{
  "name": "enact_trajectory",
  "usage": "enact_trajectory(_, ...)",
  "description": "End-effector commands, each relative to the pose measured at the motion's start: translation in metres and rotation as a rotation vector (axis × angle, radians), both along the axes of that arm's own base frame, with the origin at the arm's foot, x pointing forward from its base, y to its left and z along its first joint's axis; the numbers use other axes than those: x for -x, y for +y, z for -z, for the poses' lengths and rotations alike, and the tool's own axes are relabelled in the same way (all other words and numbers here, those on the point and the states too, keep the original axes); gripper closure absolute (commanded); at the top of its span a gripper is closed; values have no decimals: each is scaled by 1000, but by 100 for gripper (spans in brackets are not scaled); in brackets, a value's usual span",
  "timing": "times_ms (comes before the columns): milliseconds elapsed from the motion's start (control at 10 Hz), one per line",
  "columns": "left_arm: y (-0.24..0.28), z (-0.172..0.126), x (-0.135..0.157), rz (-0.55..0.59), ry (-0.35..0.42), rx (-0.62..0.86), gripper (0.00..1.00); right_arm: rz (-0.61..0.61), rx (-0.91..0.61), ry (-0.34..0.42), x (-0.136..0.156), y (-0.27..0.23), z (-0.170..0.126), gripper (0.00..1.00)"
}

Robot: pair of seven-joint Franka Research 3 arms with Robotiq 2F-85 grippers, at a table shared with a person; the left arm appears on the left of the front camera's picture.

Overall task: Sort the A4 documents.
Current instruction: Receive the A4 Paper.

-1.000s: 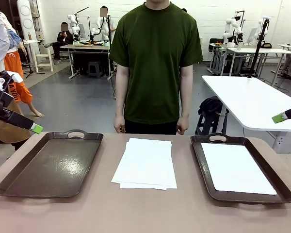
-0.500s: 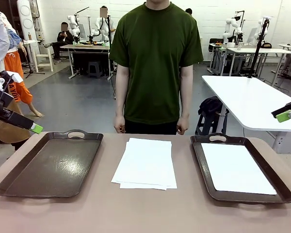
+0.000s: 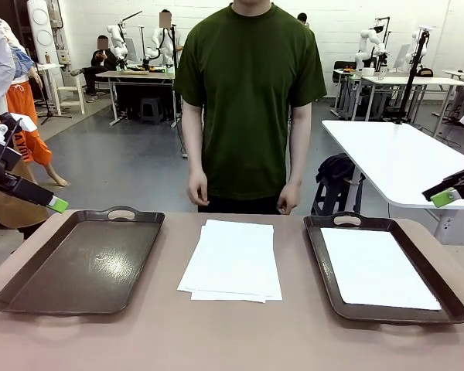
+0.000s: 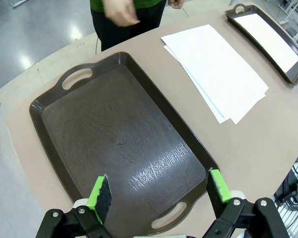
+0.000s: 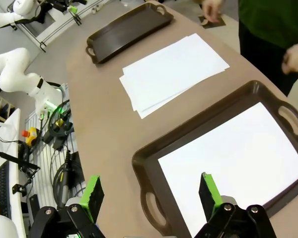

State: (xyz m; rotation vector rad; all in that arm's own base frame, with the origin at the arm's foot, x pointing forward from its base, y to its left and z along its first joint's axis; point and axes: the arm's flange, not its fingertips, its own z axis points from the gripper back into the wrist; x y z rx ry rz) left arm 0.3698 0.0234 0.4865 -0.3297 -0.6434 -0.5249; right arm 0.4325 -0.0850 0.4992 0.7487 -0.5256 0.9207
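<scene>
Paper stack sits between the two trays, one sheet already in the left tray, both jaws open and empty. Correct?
Not quite. The single sheet lies in the right tray, not the left tray, which holds no paper. The front view shows it. The rest holds: the stack sits between the two trays, and both jaws stand open and empty.

Stack of plain white thin paper sheets point(image 3: 232, 259), table centre: unmarked white. Flat matte table top point(image 3: 232, 340): uniform tan-brown. Dark brown handled plastic tray point(image 3: 77, 267) at 9 o'clock: glossy, faint grain streaks, pale glare. Matching dark brown tray point(image 3: 319, 263) at 3 o'clock: single white sheet point(image 3: 375, 267) inside. Person's T-shirt point(image 3: 247, 93), 12 o'clock: plain dark green. Left gripper point(image 4: 160, 188), right gripper point(image 5: 149, 191): black, bright green pads.
</scene>
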Motion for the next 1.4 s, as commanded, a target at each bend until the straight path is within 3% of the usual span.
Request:
enact_trajectory(0, 3, 1, 0, 10, -5, 12, 0, 58, 8, 13, 0, -3, -1, 0)
enact_trajectory(100, 3, 1, 0, 10, -5, 12, 0, 0, 0, 0, 0, 0, 0, 0)
enact_trajectory(1300, 3, 1, 0, 10, -5, 12, 0, 0, 0, 0, 0, 0, 0, 0)
